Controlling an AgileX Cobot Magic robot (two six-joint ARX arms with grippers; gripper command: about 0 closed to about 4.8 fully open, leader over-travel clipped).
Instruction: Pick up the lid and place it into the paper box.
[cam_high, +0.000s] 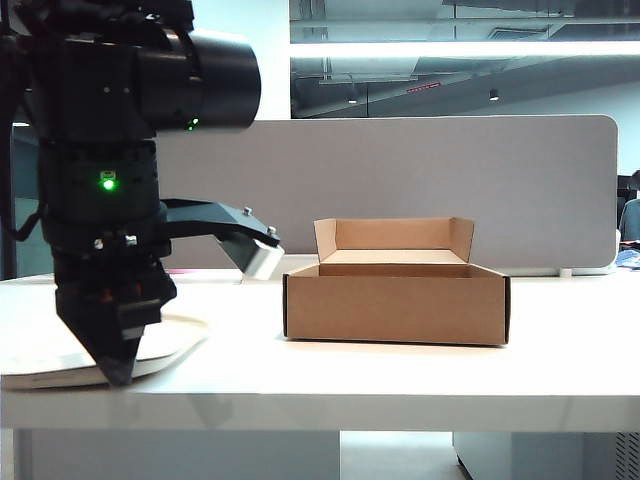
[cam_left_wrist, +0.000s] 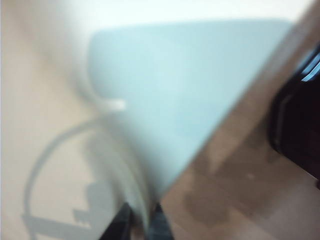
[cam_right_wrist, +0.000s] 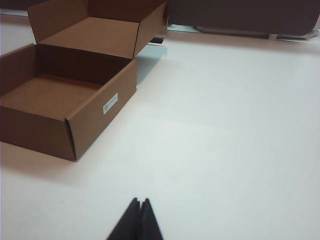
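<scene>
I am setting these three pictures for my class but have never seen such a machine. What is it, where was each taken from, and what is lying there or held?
It is a robot with two arms, each ending in a two-fingered hand. One camera faces the table; the other two sit on the wrists. On the table lie a flat pale lid and an open brown paper box. The left hand, at the left, points down and seems to pinch the lid's rim; its own view is blurred. The right hand, shut and empty, hangs over the table beside the box.
</scene>
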